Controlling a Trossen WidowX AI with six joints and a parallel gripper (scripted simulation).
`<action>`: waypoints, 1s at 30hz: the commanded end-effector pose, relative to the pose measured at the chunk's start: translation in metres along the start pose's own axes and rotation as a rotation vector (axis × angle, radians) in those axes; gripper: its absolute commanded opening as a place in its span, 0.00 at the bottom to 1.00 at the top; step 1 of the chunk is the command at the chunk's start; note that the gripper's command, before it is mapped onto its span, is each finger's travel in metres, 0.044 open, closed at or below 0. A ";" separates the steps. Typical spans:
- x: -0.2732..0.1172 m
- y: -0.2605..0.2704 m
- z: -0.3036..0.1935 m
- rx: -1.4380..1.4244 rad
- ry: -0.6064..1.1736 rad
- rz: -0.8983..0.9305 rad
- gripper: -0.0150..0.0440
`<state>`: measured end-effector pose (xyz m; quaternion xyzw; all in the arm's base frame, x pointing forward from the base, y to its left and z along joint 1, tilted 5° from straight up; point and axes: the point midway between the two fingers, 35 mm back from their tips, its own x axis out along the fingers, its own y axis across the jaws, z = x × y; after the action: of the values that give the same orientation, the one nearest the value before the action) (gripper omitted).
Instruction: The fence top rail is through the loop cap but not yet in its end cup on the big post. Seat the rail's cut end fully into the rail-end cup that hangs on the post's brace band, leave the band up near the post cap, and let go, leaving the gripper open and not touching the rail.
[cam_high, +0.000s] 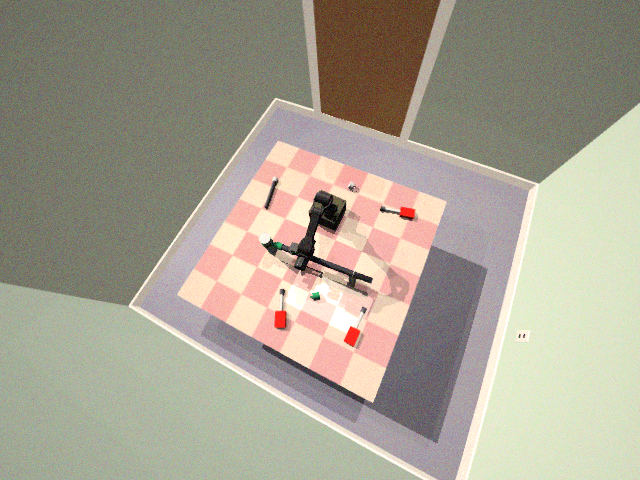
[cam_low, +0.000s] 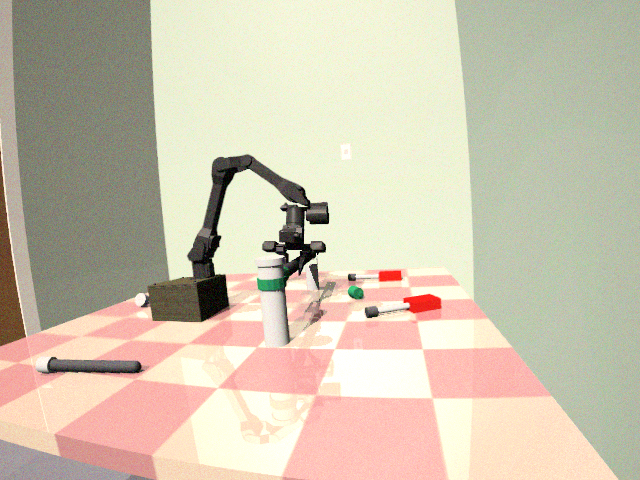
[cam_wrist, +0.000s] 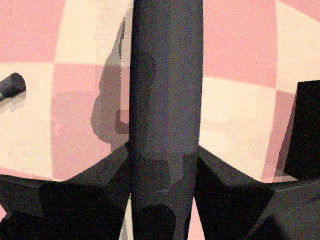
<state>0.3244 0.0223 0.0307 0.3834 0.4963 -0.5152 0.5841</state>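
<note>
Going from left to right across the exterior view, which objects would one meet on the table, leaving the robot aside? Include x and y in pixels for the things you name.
Dark rod with a white end (cam_high: 270, 194) (cam_low: 93, 366), white post with a green band (cam_high: 265, 239) (cam_low: 275, 315), loose green piece (cam_high: 314, 296) (cam_low: 355, 292).

Three red-handled tools (cam_high: 406, 212) (cam_high: 280, 319) (cam_high: 352, 336) (cam_low: 421, 303) (cam_low: 390, 275) (cam_wrist: 17, 83); one rail (cam_high: 336, 266) (cam_low: 295, 265) (cam_wrist: 167, 100); one big post (cam_high: 265, 239) (cam_low: 273, 315); one green band (cam_low: 270, 283); one green cup (cam_high: 278, 245) (cam_low: 285, 272); one loose green piece (cam_high: 315, 296) (cam_low: 355, 292); one white-ended dark rod (cam_high: 270, 193) (cam_low: 93, 365); one small whitish piece (cam_high: 352, 186) (cam_low: 141, 299); one wall outlet (cam_high: 522, 335) (cam_low: 345, 151).
</note>
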 end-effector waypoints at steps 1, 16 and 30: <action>-0.004 0.001 0.004 0.000 -0.013 0.007 0.25; 0.000 0.000 0.002 0.000 0.000 0.000 0.25; 0.001 0.001 0.008 0.000 -0.001 0.000 0.25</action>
<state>0.3250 0.0185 0.0297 0.3849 0.4993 -0.5141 0.5816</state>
